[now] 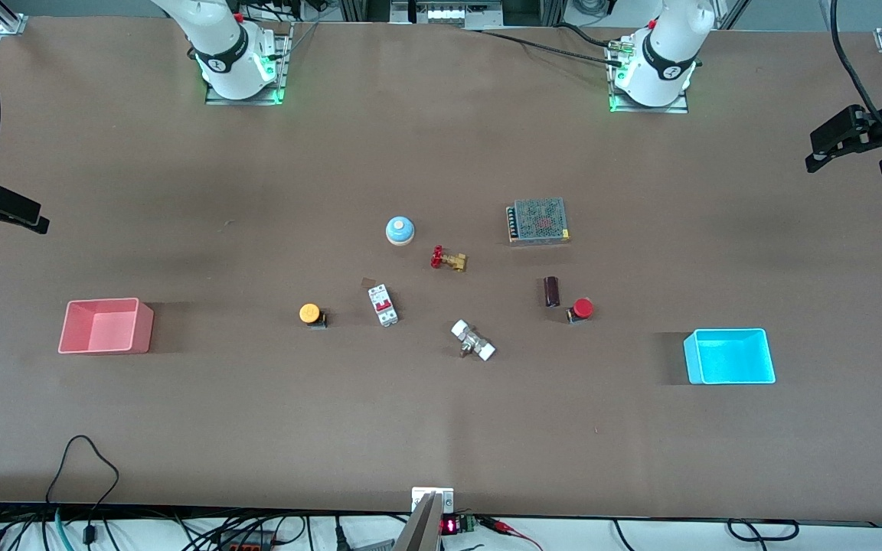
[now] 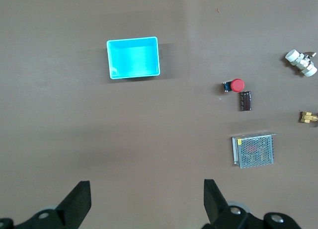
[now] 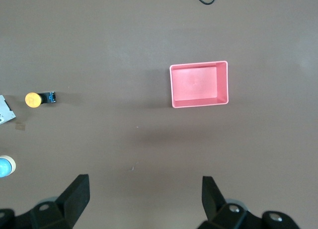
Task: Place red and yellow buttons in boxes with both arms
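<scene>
The red button (image 1: 582, 308) lies near mid-table toward the left arm's end; it also shows in the left wrist view (image 2: 237, 85). The yellow button (image 1: 310, 313) lies toward the right arm's end and shows in the right wrist view (image 3: 33, 99). The cyan box (image 1: 728, 357) (image 2: 133, 57) stands at the left arm's end, the pink box (image 1: 104, 342) (image 3: 198, 85) at the right arm's end. Both boxes are empty. My left gripper (image 1: 824, 149) (image 2: 147, 199) is open and empty, high over bare table. My right gripper (image 1: 31, 214) (image 3: 145, 196) is open and empty, also high over bare table.
Mid-table hold a blue dome on a tan base (image 1: 400, 229), a red-handled brass valve (image 1: 449, 259), a white circuit breaker (image 1: 383, 304), a white pipe fitting (image 1: 473, 340), a mesh power supply (image 1: 538, 220) and a dark cylinder (image 1: 552, 291) beside the red button.
</scene>
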You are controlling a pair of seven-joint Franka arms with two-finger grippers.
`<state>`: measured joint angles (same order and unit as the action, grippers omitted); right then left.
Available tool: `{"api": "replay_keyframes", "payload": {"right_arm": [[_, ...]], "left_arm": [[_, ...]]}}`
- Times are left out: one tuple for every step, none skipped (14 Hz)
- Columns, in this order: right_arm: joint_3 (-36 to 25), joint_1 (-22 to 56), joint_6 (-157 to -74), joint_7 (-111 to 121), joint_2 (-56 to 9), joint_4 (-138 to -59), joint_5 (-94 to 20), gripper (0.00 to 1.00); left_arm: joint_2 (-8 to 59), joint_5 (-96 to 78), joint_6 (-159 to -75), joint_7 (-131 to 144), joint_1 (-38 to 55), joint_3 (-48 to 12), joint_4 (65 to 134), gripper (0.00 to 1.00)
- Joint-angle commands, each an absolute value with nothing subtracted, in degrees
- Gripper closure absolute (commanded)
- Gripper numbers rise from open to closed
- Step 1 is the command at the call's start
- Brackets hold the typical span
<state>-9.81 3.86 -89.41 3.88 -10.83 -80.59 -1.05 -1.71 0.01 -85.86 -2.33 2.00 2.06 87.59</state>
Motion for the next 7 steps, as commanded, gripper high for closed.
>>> {"api": "replay_keyframes", "payload": {"right_arm": [[-9.8,3.9,-88.8,3.9,-9.3,-81.7,-1.5,0.0],[-9.8,4.0,-89.2,3.8,-9.4,-81.7,-1.5,0.0],[-9.8,4.0,-89.2,3.7,-9.7,-81.7,-1.8,0.0],[-9.8,3.9,-89.6,3.5,-10.1,-81.7,-1.8,0.0],[-9.8,4.0,-89.6,3.5,-11.5,-81.7,-1.8,0.0],[-9.8,4.6,-90.1,3.5,-13.4,-81.6,-1.7,0.0],[-9.8,5.4,-90.9,3.6,-14.4,-81.5,-1.4,0.0]], "left_arm": [[-2.9,1.3,-88.8,-2.0,1.7,1.3,90.2,0.0],[-3.0,1.4,-89.2,-2.0,1.6,1.4,91.0,0.0],[-3.2,1.4,-89.7,-2.1,1.4,1.4,91.4,0.0],[-3.2,1.4,-90.1,-2.0,1.3,1.4,91.8,0.0],[-3.0,1.4,-90.1,-1.4,1.4,1.3,91.7,0.0],[-2.8,1.4,-90.1,-1.2,1.5,1.3,91.6,0.0],[-2.3,1.4,-90.1,-1.3,1.5,1.3,91.4,0.0]]}}
